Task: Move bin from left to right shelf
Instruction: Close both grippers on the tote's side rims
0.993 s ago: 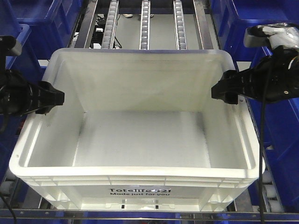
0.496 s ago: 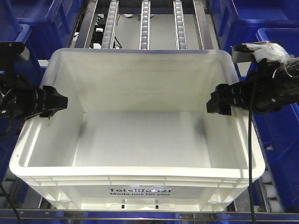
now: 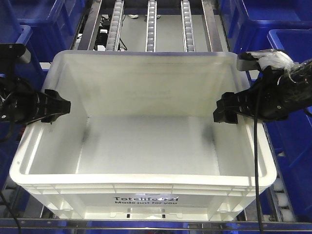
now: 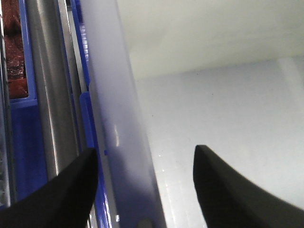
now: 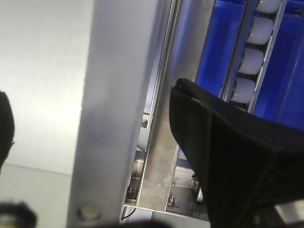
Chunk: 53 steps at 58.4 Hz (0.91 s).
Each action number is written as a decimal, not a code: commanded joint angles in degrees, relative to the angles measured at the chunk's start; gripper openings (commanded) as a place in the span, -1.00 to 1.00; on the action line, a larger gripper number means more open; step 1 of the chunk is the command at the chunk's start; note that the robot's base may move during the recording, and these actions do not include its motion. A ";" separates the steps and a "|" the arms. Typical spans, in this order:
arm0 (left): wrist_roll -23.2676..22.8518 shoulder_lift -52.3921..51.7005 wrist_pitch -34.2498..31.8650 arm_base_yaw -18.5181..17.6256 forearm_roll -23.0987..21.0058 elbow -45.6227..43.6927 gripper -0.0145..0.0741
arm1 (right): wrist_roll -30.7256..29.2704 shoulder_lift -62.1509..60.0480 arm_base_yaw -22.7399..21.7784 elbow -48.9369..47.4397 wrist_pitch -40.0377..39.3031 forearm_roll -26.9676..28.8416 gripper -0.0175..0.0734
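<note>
The white bin (image 3: 146,146) stands empty on the shelf rollers, its black print facing me at the front. My left gripper (image 3: 59,107) is at the bin's left rim (image 4: 111,123). In the left wrist view it (image 4: 146,151) is open, one black finger outside the wall and one inside. My right gripper (image 3: 224,111) is at the right rim (image 5: 121,95). It (image 5: 90,102) is open too, with its fingers (image 5: 228,156) straddling that rim, the inner one barely showing at the left edge.
Blue crates (image 3: 44,19) (image 3: 287,44) flank the bin on both sides. Roller rails (image 3: 152,24) run away behind it. A steel shelf rail (image 5: 166,142) lies just outside the right rim, with white rollers (image 5: 254,57) beyond it.
The right gripper has slid left and slightly down, further over the right rim. The left gripper shifted a little right early on, then stayed still. The bin has not moved.
</note>
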 commanded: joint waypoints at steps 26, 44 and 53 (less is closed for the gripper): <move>-0.43 -1.05 -0.55 0.04 -0.83 -1.58 0.28 | 0.01 -1.66 -0.24 -1.86 -1.56 0.21 0.61; -0.38 -1.05 -0.55 0.04 -0.83 -1.58 -0.23 | 0.01 -1.66 -0.24 -1.86 -0.93 0.40 -0.05; -0.38 -1.05 -0.55 0.04 -1.01 -1.58 -0.57 | 0.01 -1.66 -0.24 -1.86 -0.88 0.46 -0.47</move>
